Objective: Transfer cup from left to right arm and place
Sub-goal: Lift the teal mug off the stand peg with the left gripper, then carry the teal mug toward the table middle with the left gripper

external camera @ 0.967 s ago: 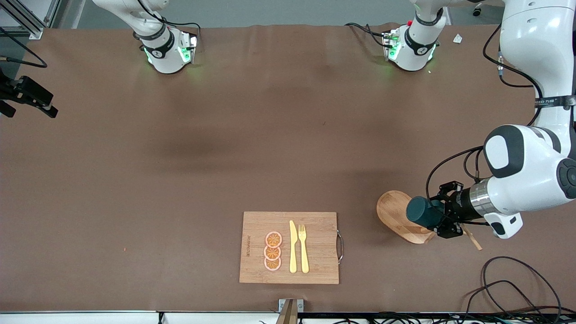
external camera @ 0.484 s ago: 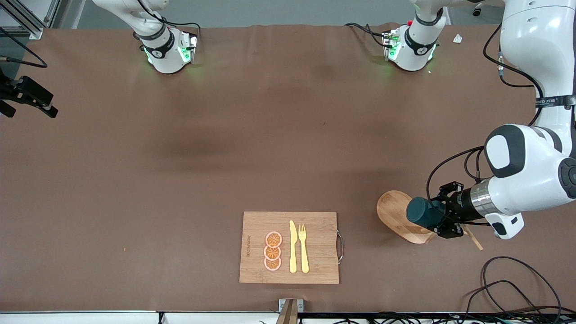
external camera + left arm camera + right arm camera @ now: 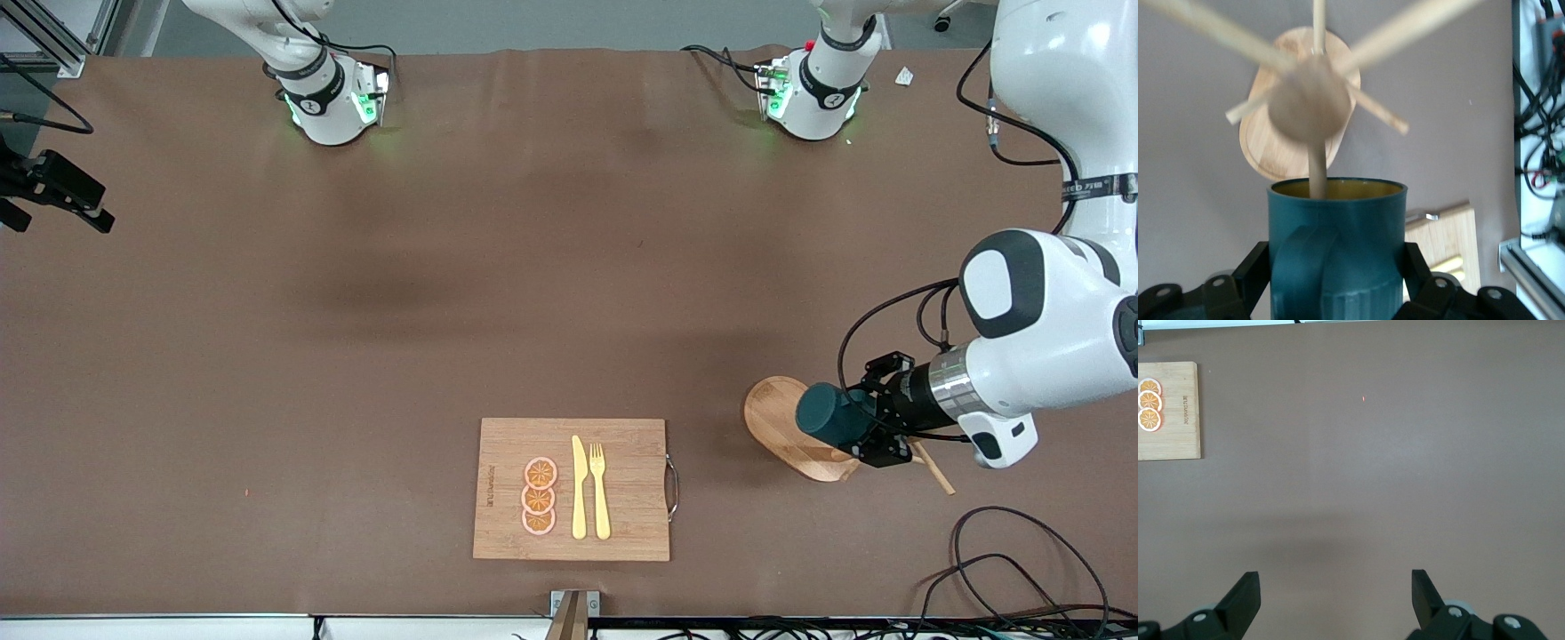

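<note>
Front view: the left end effector (image 3: 855, 427) sits at about four o'clock of the frame, clamped on the cup (image 3: 822, 416); the cup lies on its side in the air, over the oval wooden base (image 3: 772, 418) of a mug rack; a thin wooden peg (image 3: 933, 469) of that rack pokes out at the end effector's five o'clock; the cutting board (image 3: 622, 533) rests on the brown worktop (image 3: 444, 311) at six o'clock, nearer the camera, carrying three orange slices (image 3: 539, 497), a yellow knife (image 3: 579, 487) and a yellow fork (image 3: 599, 489); the right end effector is at the left edge of this frame, its arm waiting.

Left wrist view: the teal cup (image 3: 1336, 253) fills the lower centre, handle facing the lens, a black finger (image 3: 1418, 270) pressed against each flank; a wooden peg (image 3: 1316, 167) runs into its yellowish mouth; the rack's hub (image 3: 1310, 107) and base (image 3: 1261, 143) lie at twelve o'clock.

Right wrist view: the right end effector (image 3: 1336, 597) hangs over bare worktop (image 3: 1371, 487), fingers (image 3: 1245, 597) spread wide apart, holding nothing; the board (image 3: 1178, 433) with its slices (image 3: 1149, 402) shows at ten o'clock.
</note>
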Motion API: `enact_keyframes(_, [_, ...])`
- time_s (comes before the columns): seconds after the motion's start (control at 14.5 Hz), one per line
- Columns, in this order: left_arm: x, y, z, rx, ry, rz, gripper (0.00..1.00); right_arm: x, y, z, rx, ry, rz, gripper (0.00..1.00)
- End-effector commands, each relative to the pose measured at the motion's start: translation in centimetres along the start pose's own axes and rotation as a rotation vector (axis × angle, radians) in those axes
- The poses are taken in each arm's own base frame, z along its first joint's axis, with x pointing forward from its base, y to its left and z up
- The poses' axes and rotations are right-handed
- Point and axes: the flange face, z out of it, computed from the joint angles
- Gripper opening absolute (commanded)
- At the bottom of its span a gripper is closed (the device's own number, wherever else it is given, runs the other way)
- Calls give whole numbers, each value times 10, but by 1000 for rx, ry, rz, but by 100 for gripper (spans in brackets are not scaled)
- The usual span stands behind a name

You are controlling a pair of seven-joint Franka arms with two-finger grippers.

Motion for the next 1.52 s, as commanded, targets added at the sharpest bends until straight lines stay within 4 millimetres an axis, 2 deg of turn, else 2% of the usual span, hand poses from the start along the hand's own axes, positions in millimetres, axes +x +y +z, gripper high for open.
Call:
enact_keyframes(0.0, [-51, 2, -8, 13, 19, 68, 76, -3, 0, 0, -5, 3, 1, 100])
enact_keyframes(0.14, [-92, 4, 5, 40, 67, 118, 76, -3, 0, 0, -5, 3, 2, 100])
enact_keyframes(0.21, [-121, 5, 14, 56, 100, 147, 76, -3, 0, 0, -5, 3, 2, 100])
enact_keyframes(0.48, [-212, -1, 56, 97, 233, 316, 76, -4, 0, 0, -6, 2, 4, 100])
enact_keyframes(0.76, [-273, -11, 101, 123, 353, 471, 76, -3, 2, 0, -6, 3, 5, 100])
enact_keyframes(0.97, [-316, -25, 145, 142, 492, 573, 76, -3, 1, 0, -6, 3, 4, 100])
enact_keyframes(1.04, [-334, -34, 163, 148, 553, 628, 76, -3, 2, 0, -6, 3, 5, 100])
enact_keyframes(1.11, [-343, -38, 175, 149, 604, 670, 76, -3, 1, 0, -6, 3, 4, 100])
enact_keyframes(1.24, [-373, -57, 210, 150, 696, 750, 76, -3, 2, 0, -6, 3, 5, 100])
enact_keyframes(1.45, [-413, -77, 230, 80, 822, 817, 76, -3, 2, 0, -6, 3, 5, 100])
